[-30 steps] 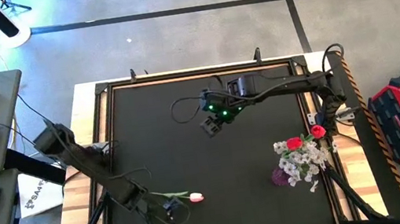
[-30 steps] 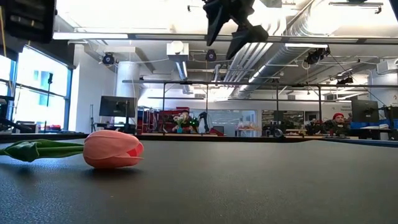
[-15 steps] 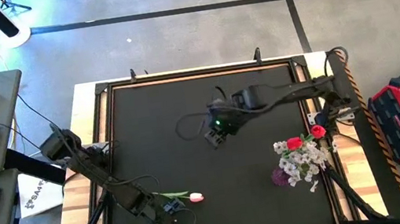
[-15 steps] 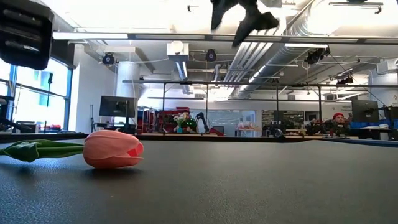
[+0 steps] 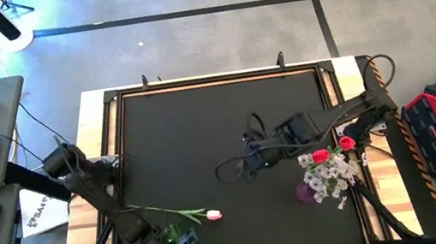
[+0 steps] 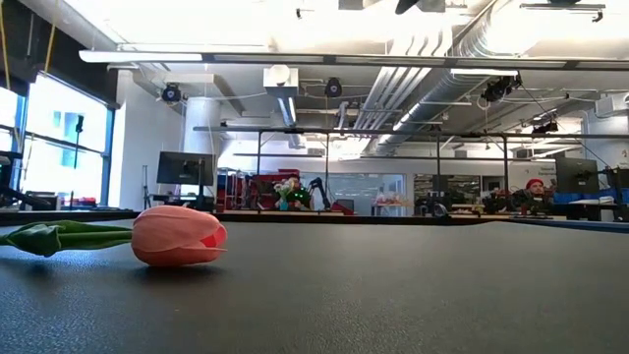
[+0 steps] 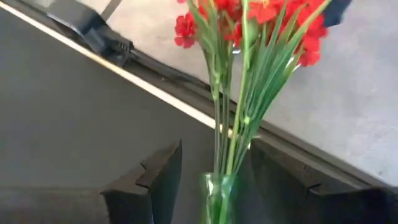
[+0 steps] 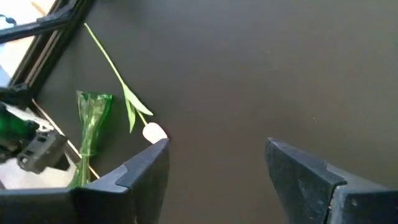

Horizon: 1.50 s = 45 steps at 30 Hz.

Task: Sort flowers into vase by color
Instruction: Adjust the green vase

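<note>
Your left gripper (image 7: 214, 186) sits spread around the green vase (image 7: 217, 198) of red flowers (image 7: 249, 18) at 7 o'clock. Right gripper (image 8: 217, 168) hangs spread near centre. Pink tulip (image 5: 213, 215) lies flat at 6 o'clock.

A pale pink tulip bud (image 6: 178, 236) on a green stem lay on the plain black table mat (image 5: 204, 141). Red blossoms (image 7: 249, 18) on green stems stood in a clear green glass vase (image 7: 217, 198).
</note>
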Each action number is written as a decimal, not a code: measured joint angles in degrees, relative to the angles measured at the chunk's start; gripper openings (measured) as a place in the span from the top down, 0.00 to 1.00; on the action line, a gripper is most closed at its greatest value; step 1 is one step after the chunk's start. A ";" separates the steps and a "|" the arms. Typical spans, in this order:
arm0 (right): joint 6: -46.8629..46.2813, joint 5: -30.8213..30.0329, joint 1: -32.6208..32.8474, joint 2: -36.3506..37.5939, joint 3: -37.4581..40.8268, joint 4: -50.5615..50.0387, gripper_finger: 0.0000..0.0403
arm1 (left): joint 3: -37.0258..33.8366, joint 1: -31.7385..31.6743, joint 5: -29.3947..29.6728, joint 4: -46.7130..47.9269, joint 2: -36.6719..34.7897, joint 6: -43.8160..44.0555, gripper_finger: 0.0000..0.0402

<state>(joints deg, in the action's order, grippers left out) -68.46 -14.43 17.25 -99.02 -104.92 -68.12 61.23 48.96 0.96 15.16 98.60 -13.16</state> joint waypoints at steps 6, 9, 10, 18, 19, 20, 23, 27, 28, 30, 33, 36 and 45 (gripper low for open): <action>-6.69 -4.33 1.61 -0.02 0.00 0.20 0.38 | -0.04 3.78 3.78 0.36 2.15 -0.82 0.55; -9.57 -5.07 2.63 -0.04 0.00 0.39 0.38 | -0.02 5.52 6.24 0.09 3.50 -3.19 0.55; -10.39 -5.26 3.04 -0.04 0.00 0.39 0.38 | 0.28 5.98 8.00 0.33 3.99 -3.63 0.55; -16.06 -7.25 5.93 -0.09 0.00 0.68 0.38 | 2.80 7.30 13.93 -2.53 5.96 -6.61 0.55; -16.72 -7.24 6.12 -0.09 0.00 0.83 0.38 | 2.84 7.17 12.58 -3.16 6.25 -6.64 0.55; -17.06 -7.26 6.30 -0.09 0.00 1.07 0.38 | 2.89 7.01 11.30 -3.25 6.58 -6.82 0.55; -18.55 -7.46 6.97 -0.11 0.00 1.53 0.38 | 2.89 6.90 10.73 -2.73 7.61 -6.99 0.55; -19.70 -7.68 7.72 -0.11 0.00 2.09 0.38 | 2.89 6.84 12.27 -2.52 7.94 -6.43 0.55; -19.96 -7.88 7.91 -0.11 0.00 2.16 0.38 | 2.89 6.72 12.27 -2.51 7.94 -5.94 0.55; -20.07 -8.07 8.05 -0.11 0.00 2.60 0.38 | 2.89 6.45 12.25 -2.23 7.94 -4.87 0.55; -20.07 -8.07 8.05 -0.12 0.00 3.15 0.38 | 2.89 5.75 11.13 -0.78 7.94 -4.05 0.55; -20.07 -8.09 8.02 -0.13 0.00 3.83 0.38 | 2.86 5.04 9.25 0.71 7.94 -4.03 0.55; -20.05 -7.90 8.05 -0.13 0.00 4.17 0.38 | 2.84 4.65 8.01 -0.18 9.36 -4.49 0.55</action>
<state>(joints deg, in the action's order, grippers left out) -88.51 -22.33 25.30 -99.15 -104.92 -63.94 64.07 53.60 8.97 14.98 107.96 -17.65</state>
